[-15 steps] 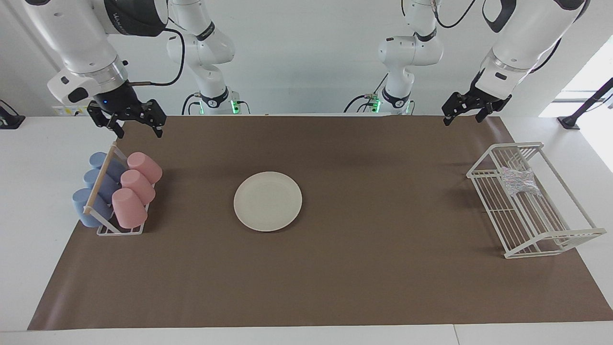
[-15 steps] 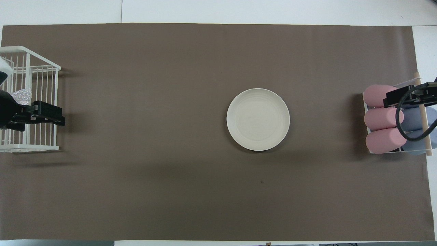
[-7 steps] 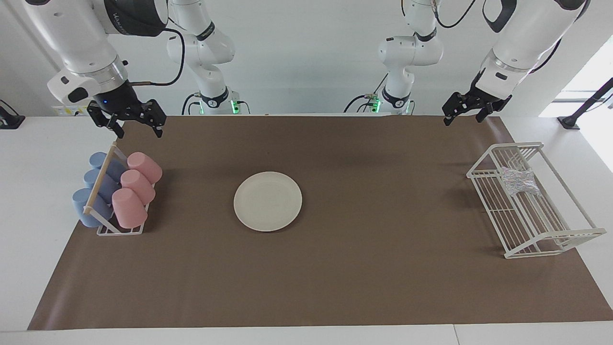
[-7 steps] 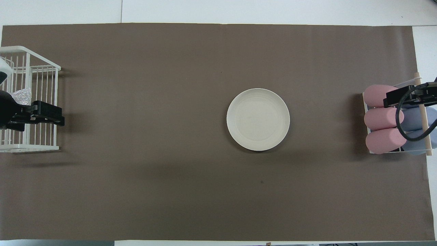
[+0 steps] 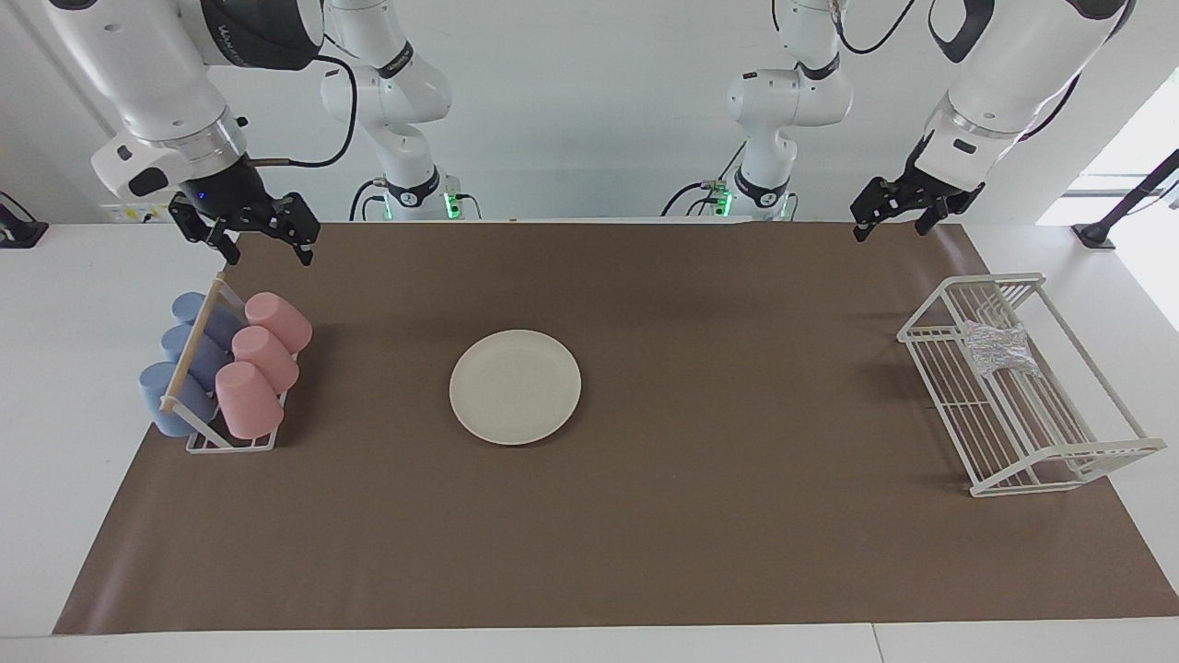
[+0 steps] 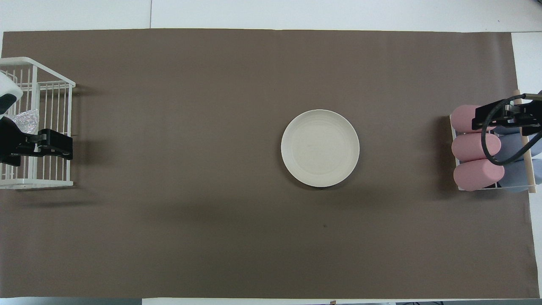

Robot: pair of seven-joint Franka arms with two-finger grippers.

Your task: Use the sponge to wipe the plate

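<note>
Two grippers hang with fingers spread, grasping nothing: the left gripper (image 5: 886, 217) over the wire rack (image 5: 1087, 456) at the left arm's end of the surface (image 5: 55, 368), the right gripper (image 5: 261, 241) over the cup rack (image 5: 230, 442). Against the earlier overhead frame, the left one has drawn slightly outward toward its end of the brown mat (image 5: 737, 516); plate and sponge lie unmoved. The plate (image 5: 515, 387), round, cream-white and flat with a shallow rim, rests near the mat's middle; being round, it has no long axis. The sponge (image 5: 998, 350), a crumpled silvery wad, lies inside the wire rack, its longer side roughly crosswise to the rack's bars.
</note>
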